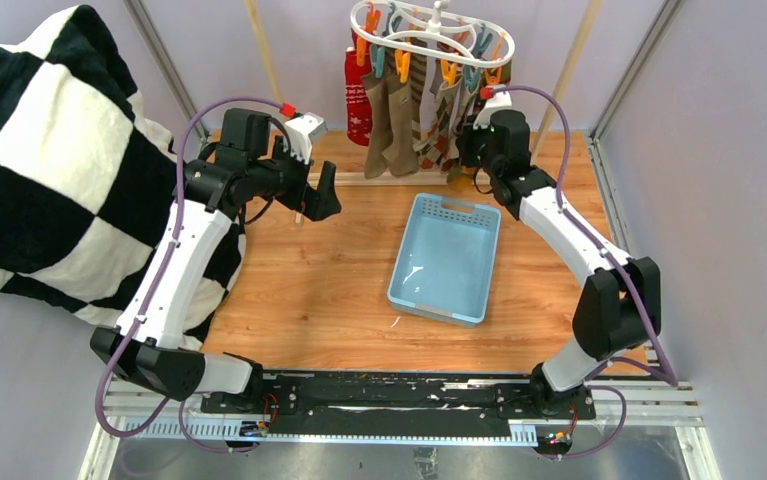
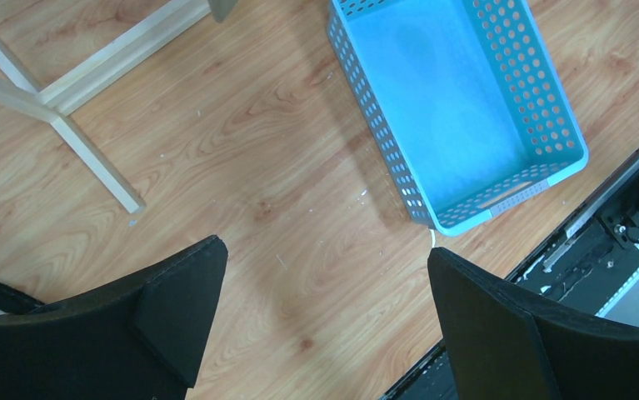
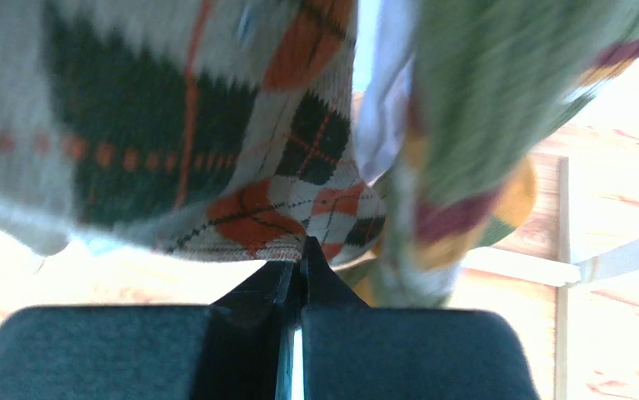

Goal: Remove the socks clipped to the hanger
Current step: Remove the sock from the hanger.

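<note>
While left gripper [image 2: 324,250] hovers centre-left, jaws apart, right gripper [image 3: 302,250] is stretched to upper centre, jaws pinching the orange-brown-cream argyle fabric sock [image 3: 174,125].

Counter [image 1: 329,270]: pale wood-grain top, with a few small white specks near the basket.
Basket [image 1: 402,255]: light-blue plastic with perforated walls and a handle slot at each end. It stands open side up on the counter, right of centre and turned slightly askew.
Blanket [image 1: 39,170]: large black-and-white checks, bunched at the left and hanging over the counter's left edge.
Rack [image 1: 262,50]: light wooden posts rising at the back, its foot bars resting on the counter's far part.
Walls [image 1: 719,120]: lilac panels between metal uprights.
Plate [image 1: 399,390]: black strip along the near edge, lying on metal rails.
</note>
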